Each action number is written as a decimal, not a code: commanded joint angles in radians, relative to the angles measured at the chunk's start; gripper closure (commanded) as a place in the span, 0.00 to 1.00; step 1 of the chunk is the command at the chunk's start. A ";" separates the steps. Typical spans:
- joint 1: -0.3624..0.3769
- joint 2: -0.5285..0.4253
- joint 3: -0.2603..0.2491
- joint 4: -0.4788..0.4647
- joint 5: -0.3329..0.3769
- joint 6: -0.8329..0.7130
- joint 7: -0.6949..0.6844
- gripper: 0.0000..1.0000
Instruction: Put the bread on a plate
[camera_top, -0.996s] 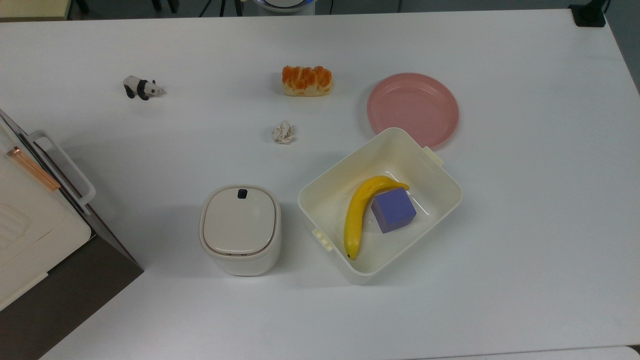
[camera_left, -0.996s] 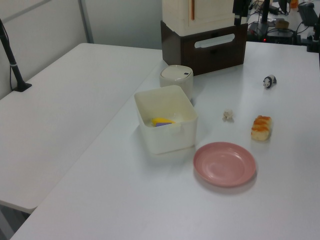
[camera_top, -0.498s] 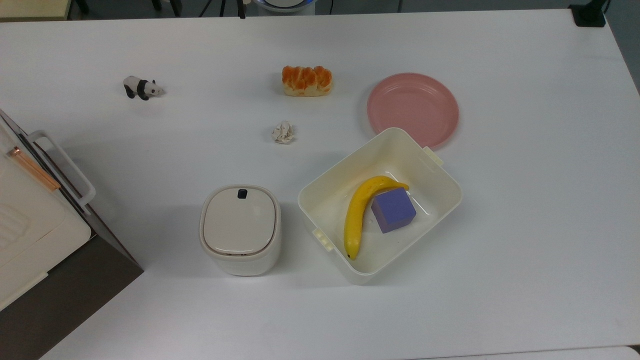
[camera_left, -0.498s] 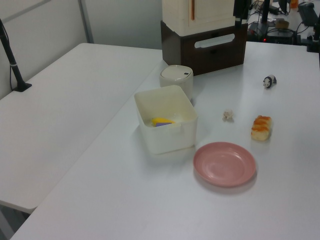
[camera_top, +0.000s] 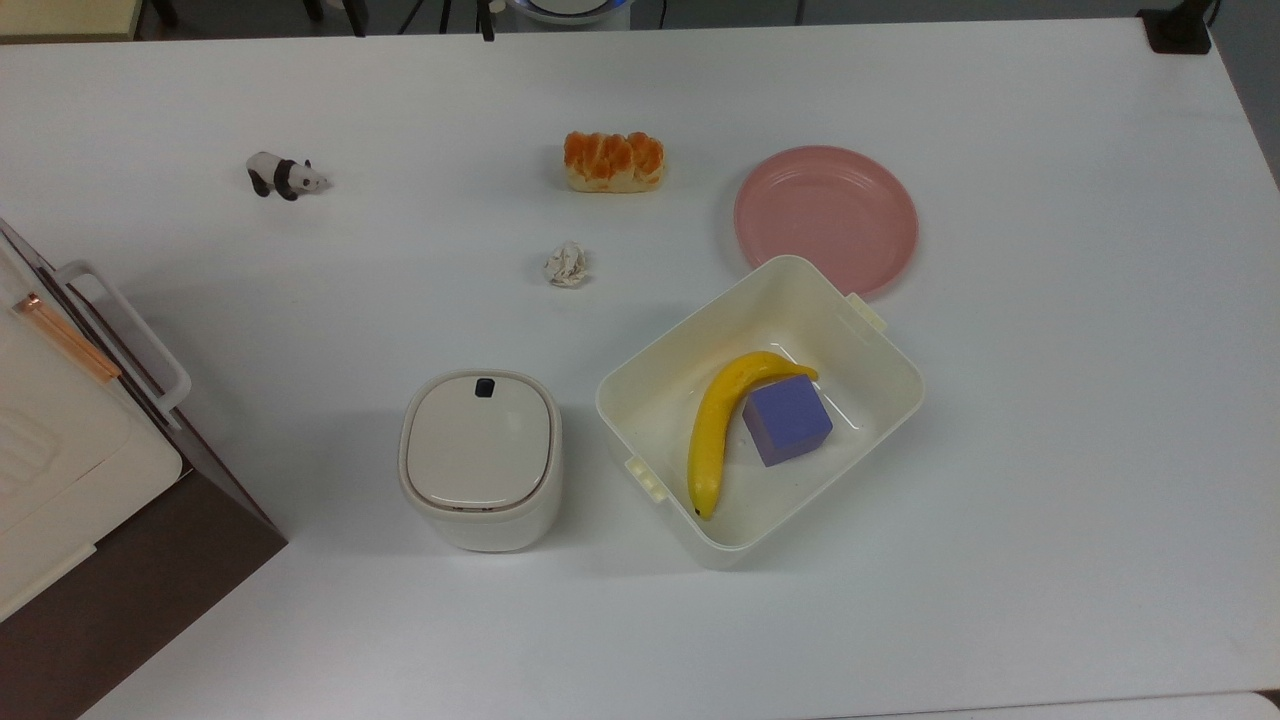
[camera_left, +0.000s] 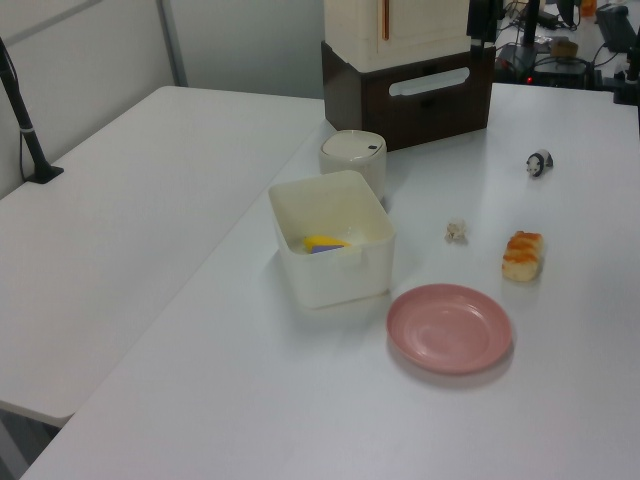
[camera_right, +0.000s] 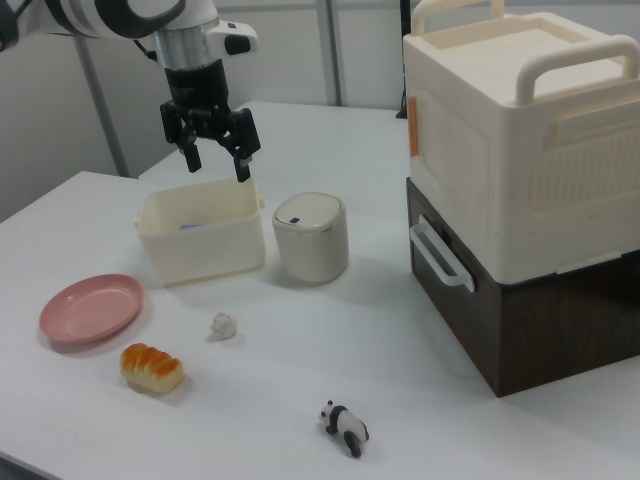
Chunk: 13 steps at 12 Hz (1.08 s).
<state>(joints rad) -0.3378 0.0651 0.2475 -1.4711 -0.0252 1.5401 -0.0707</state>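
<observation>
The gripper (camera_right: 216, 155) hangs in the air in the right view, with its two black fingers (camera_right: 241, 158) spread wide and nothing between them. The upper arm is cut off at the right view's top left corner.

In the top view, going from left to right: a cream storage box on a dark brown base (camera_top: 60, 440) is cut off by the left edge. A small panda figurine (camera_top: 284, 176) stands alone. A cream bin with rounded corners (camera_top: 481, 457) has its lid closed, so its inside is hidden. A crumpled whitish paper ball (camera_top: 566, 265) lies above it. The bread (camera_top: 613, 161), a lumpy loaf with glossy orange-brown top and pale sides, lies on the bare white table (camera_top: 1050, 400), near the plate (camera_top: 826, 217) but apart from it. The plate is round, pink and has faint ridges; its lower edge is hidden behind the cream rectangular tub (camera_top: 880, 395). In the tub lie a yellow banana (camera_top: 712, 430) and a purple cube (camera_top: 787, 419), touching each other.
</observation>
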 joint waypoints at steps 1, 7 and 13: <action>0.016 -0.045 -0.016 -0.057 -0.001 0.029 -0.023 0.00; 0.016 -0.037 -0.013 -0.052 -0.001 0.046 -0.021 0.00; 0.080 0.034 0.016 -0.064 -0.070 0.100 0.002 0.00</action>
<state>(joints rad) -0.3098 0.0838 0.2620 -1.4934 -0.0336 1.5955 -0.0714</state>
